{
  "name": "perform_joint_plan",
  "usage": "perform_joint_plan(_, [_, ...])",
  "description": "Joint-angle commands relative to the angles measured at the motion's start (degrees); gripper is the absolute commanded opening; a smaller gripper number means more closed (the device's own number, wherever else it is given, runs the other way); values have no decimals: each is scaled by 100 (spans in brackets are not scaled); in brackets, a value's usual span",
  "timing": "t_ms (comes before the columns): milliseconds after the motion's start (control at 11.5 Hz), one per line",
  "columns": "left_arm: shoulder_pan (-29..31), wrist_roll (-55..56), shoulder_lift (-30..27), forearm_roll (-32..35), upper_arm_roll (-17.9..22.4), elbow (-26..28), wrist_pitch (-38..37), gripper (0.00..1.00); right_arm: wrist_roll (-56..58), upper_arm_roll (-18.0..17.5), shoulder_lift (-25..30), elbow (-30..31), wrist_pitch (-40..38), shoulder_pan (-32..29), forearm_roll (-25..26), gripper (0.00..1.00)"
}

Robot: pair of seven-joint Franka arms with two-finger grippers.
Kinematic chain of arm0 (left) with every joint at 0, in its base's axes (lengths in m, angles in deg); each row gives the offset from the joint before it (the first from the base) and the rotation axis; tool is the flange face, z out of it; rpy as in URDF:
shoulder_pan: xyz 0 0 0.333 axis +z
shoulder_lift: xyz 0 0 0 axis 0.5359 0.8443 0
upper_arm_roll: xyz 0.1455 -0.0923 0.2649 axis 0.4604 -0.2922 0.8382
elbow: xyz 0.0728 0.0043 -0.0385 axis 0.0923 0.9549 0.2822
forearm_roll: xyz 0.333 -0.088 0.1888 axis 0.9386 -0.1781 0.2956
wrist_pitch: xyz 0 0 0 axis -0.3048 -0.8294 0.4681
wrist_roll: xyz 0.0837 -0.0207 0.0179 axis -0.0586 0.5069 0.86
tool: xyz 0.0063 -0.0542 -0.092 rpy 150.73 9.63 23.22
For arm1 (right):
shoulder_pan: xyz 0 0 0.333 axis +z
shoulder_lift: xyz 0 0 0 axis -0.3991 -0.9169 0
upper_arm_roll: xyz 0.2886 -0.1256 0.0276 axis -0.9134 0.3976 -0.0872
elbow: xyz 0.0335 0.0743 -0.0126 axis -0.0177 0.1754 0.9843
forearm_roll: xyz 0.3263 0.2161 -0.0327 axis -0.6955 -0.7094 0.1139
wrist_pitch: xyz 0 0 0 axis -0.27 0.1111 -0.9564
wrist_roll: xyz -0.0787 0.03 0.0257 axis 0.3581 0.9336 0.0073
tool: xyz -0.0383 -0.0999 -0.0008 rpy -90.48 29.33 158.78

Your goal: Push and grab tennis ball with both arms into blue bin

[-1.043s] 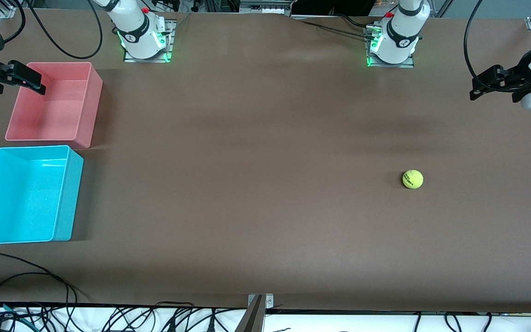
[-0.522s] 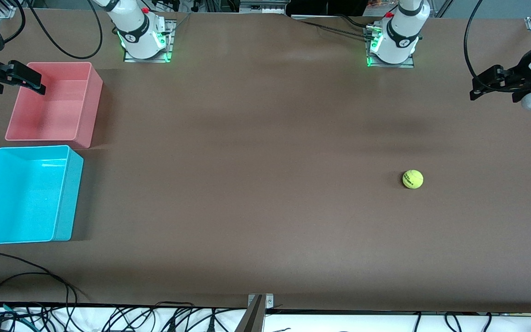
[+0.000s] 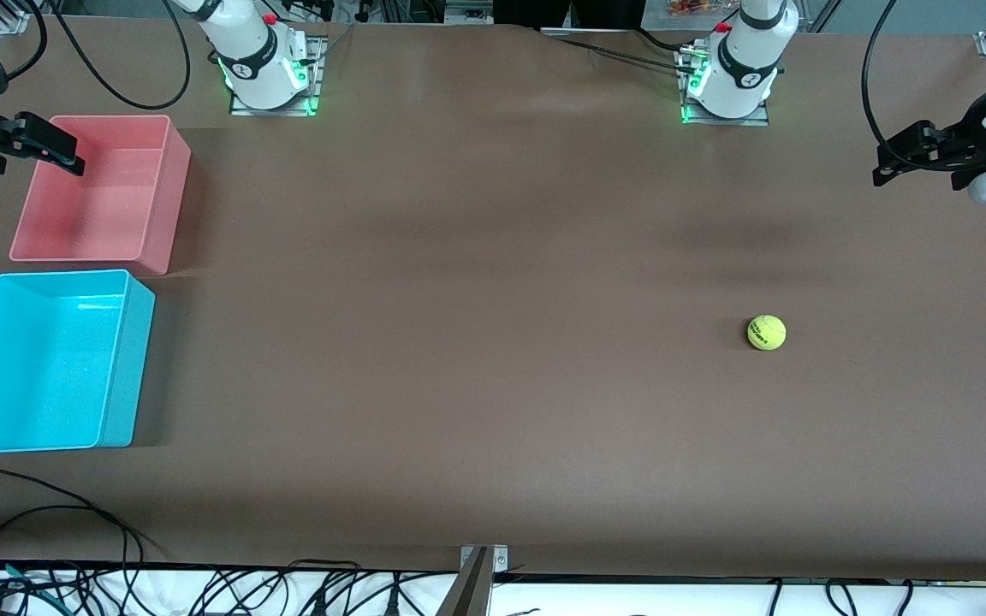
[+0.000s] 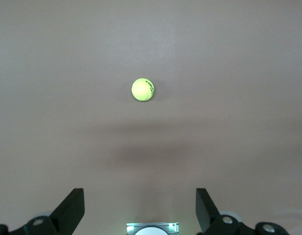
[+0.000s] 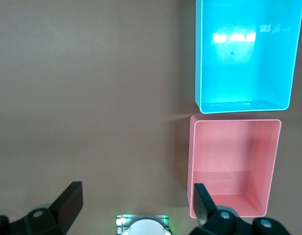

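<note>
Ball (image 3: 766, 333) is lying alone on the brown surface (image 3: 476, 342) toward the left arm's end, well apart from both bins; in the left wrist view the ball (image 4: 142, 90) is sitting by itself on bare surface. Left gripper (image 3: 895, 162) is hanging high over the surface at the left arm's end, jaws spread wide and holding nothing. Right gripper (image 3: 61, 154) is hanging over the pink bin (image 3: 155, 248) at the right arm's end, jaws also spread wide and empty. Blue bin (image 3: 129, 359) is sitting just beside the pink one, nearer to the front camera, with nothing showing inside it. Both arms are waiting.
</note>
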Motion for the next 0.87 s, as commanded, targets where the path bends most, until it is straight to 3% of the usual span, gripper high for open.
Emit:
perform_joint_plan(0, [-3, 76, 14, -102, 29, -144, -130, 100, 58, -10, -23, -155, -135, -13, 126, 100])
perform_joint_plan(783, [-12, 76, 23, -129, 29, -162, -121, 100, 58, -28, -23, -155, -144, -13, 214, 100])
